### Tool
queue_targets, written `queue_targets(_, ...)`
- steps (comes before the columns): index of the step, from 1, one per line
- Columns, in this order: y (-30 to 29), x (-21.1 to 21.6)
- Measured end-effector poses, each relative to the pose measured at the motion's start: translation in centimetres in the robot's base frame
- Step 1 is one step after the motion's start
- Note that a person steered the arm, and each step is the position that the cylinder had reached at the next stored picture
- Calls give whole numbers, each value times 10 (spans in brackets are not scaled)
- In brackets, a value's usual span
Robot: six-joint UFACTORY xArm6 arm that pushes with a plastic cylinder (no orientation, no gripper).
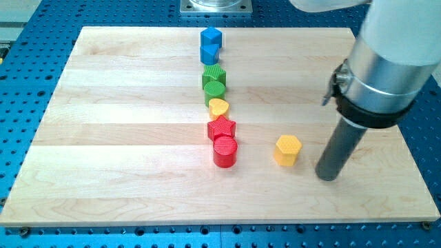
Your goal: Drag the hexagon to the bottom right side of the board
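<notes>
My tip rests on the pale wooden counter in the lower right part of the board, the nearest thing to the view's bottom. It is the end of a straight dark matte rod under a smooth silver cylinder with a black collar. I carry no jaws, so there is nothing to clench or release.

Just beside my tip, to the view's left and apart from it, stands the yellow hexagon, a faceted prism with a finely ridged top, on the right half of the counter below its middle.

Further left a column of 7 blocks runs toward the view's top. Nearest is the red cylinder, touching the red star behind it. Then the yellow heart-like block, the green cylinder and a green ridged block whose shape I cannot make out. Farthest, near the top edge, sit 2 blue blocks: one whose shape I cannot tell and the blue cube.

The counter shows long plank seams and lies on a blue perforated base. I can read no writing or labels anywhere.
</notes>
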State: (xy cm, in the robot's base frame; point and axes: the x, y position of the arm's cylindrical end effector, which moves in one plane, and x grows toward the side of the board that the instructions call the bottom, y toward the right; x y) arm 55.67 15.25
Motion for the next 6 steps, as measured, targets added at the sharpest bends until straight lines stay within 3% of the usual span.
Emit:
queue_targets(2, -101, -9)
queue_targets(3, -98, -48)
queue_targets(5, 48, -29)
queue_targets(6, 39, -59)
